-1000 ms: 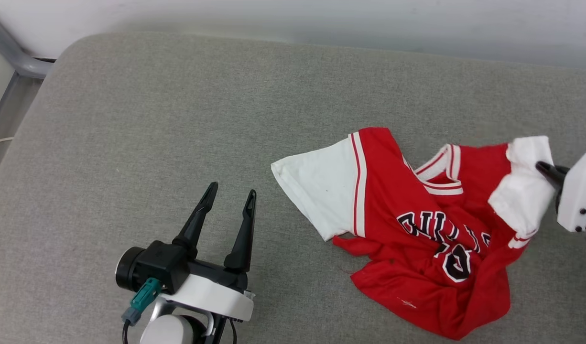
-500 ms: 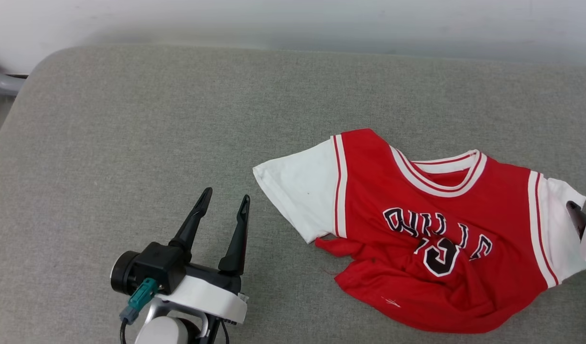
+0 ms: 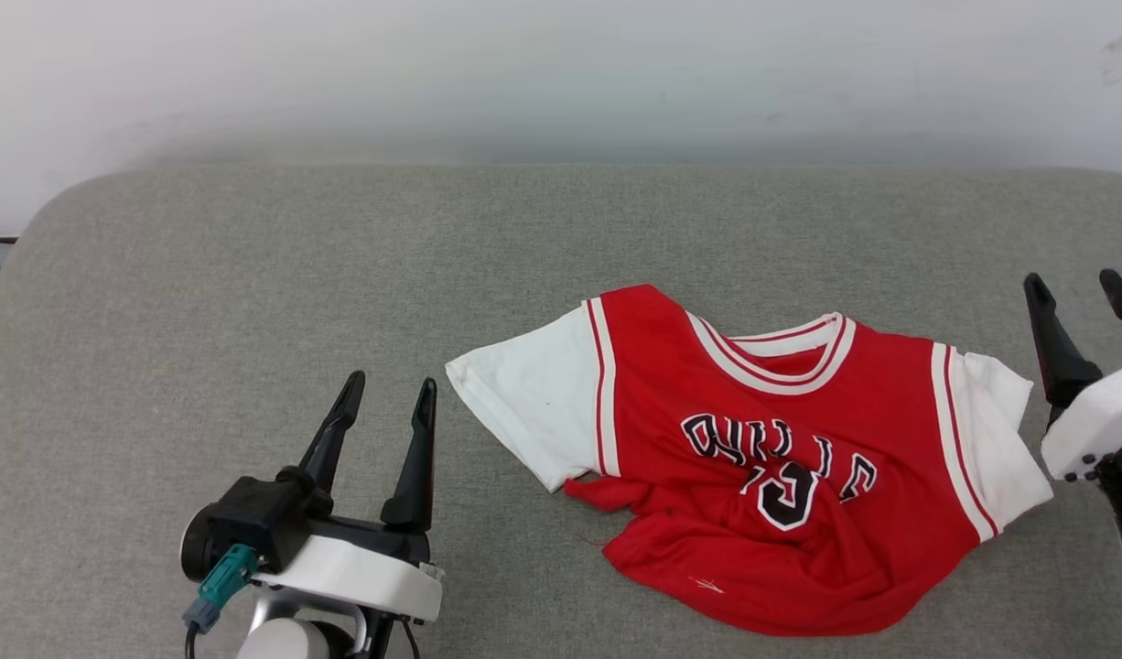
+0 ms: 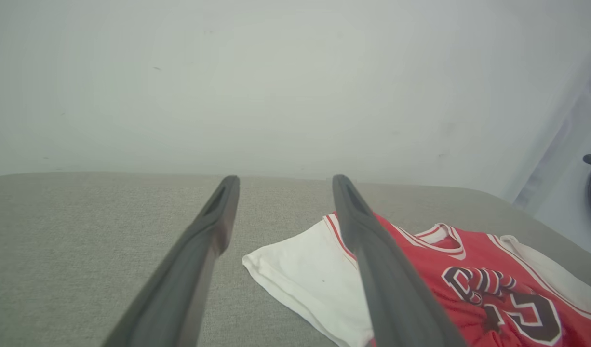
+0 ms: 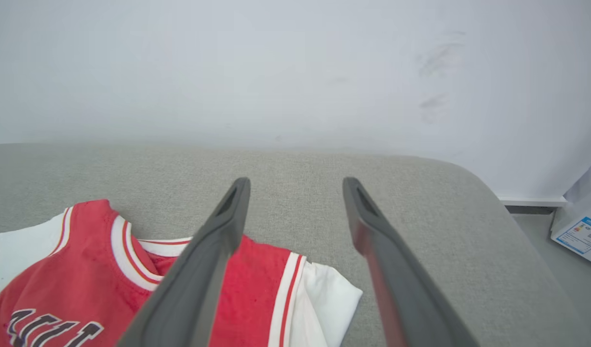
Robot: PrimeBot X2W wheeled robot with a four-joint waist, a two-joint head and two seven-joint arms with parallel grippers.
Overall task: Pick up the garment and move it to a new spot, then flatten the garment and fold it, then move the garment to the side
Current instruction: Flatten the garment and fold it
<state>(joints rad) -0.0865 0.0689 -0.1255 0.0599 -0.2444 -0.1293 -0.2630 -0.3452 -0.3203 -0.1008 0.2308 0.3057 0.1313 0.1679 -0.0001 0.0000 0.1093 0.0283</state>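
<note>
The garment, a red jersey with white short sleeves and black lettering, lies front up on the grey cushioned surface, its lower hem bunched and wrinkled. Its collar points toward the far wall. My left gripper stands open to the left of the white left sleeve, apart from it. At the far right my right gripper is open beside the other sleeve, holding nothing. The left wrist view shows the garment to the right of the open fingers. In the right wrist view the garment lies low on the left.
A pale wall runs behind the cushion. The cushion's rounded left edge drops off to the floor. In the right wrist view the cushion's right edge ends by a floor with a white box.
My right gripper let go of the white sleeve and drew away to the right, now open. The jersey has spread out flatter. The head camera tilted, shifting the whole picture.
</note>
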